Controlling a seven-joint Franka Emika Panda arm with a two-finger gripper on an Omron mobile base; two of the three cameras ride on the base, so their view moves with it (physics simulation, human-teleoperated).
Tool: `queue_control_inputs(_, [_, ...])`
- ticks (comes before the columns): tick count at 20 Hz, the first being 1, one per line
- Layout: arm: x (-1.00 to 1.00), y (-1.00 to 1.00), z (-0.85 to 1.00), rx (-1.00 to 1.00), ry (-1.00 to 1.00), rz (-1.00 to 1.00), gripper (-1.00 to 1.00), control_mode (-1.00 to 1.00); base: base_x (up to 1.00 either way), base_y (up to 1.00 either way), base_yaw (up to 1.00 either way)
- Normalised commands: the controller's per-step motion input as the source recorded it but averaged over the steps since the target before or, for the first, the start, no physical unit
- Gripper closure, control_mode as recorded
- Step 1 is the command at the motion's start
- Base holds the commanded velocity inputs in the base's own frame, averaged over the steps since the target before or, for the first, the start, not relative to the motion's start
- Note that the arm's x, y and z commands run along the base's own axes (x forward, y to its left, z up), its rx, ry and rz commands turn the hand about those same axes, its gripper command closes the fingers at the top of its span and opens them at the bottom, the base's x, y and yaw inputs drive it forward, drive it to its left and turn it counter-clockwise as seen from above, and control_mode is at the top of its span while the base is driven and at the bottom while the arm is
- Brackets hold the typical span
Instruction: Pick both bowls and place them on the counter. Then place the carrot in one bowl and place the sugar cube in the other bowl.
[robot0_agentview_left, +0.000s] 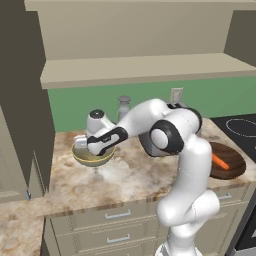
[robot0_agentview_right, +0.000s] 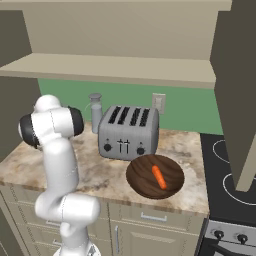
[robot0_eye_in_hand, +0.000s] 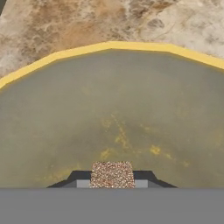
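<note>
Sugar cube (robot0_eye_in_hand: 112, 174): speckled tan-brown, pinched between the two dark fingertips (robot0_eye_in_hand: 146, 177), one pad against each side of it. Gripper (robot0_eye_in_hand: 112, 180) therefore clamped on the cube, jaws apart only by the cube's width. Held over the inside of the beige-olive bowl (robot0_eye_in_hand: 113, 118), whose olive floor with yellowish blotches spreads directly below and ahead of the tips. Yellowish rim (robot0_eye_in_hand: 109, 45) arcs beyond the fingers, with mottled counter (robot0_eye_in_hand: 87, 19) stone past it. Cannot tell whether the cube touches the bowl's floor or hangs just above it.

Seen from the left base camera: hand (robot0_agentview_left: 97, 142) reaching down into the mouth of the same bowl (robot0_agentview_left: 92, 159), which stands upright on its small foot on the counter (robot0_agentview_left: 125, 175), right under the gripper. Behind the hand, near the green wall, a grey canister (robot0_agentview_left: 123, 107).

Well off to the gripper's far side, past the arm's elbow, sits the dark brown wooden bowl (robot0_agentview_right: 155, 176) near the counter's front edge, just beside the stove (robot0_agentview_right: 232, 165). Carrot (robot0_agentview_right: 158, 177) lying inside it, bright orange, resting on the wood. Toaster (robot0_agentview_right: 129, 131) just behind that bowl, silver with four slots, standing between it and the wall.
</note>
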Motion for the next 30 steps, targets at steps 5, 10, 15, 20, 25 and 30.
queue_control_inputs(5, [0.16, 0.1, -0.13, 0.0, 0.0, 0.0, 1.0, -1.0, 0.0, 0.0, 0.0])
queue_control_inputs(10, [0.07, 0.05, -0.1, 0.0, 0.02, 0.0, 1.0, -1.0, 0.0, 0.0, 0.0])
queue_control_inputs(15, [0.04, 0.03, -0.11, 0.0, 0.03, 0.0, 1.0, -1.0, 0.0, 0.0, 0.0])
queue_control_inputs(20, [0.0, 0.0, -0.05, 0.0, 0.0, 0.0, 1.0, -1.0, 0.0, 0.0, 0.0])
queue_control_inputs(25, [-0.05, 0.0, -0.01, 0.0, 0.0, 0.0, -1.0, -1.0, 0.0, 0.0, 0.0])
queue_control_inputs(30, [-0.12, 0.0, 0.0, 0.0, 0.0, 0.0, -1.0, -1.0, 0.0, 0.0, 0.0])
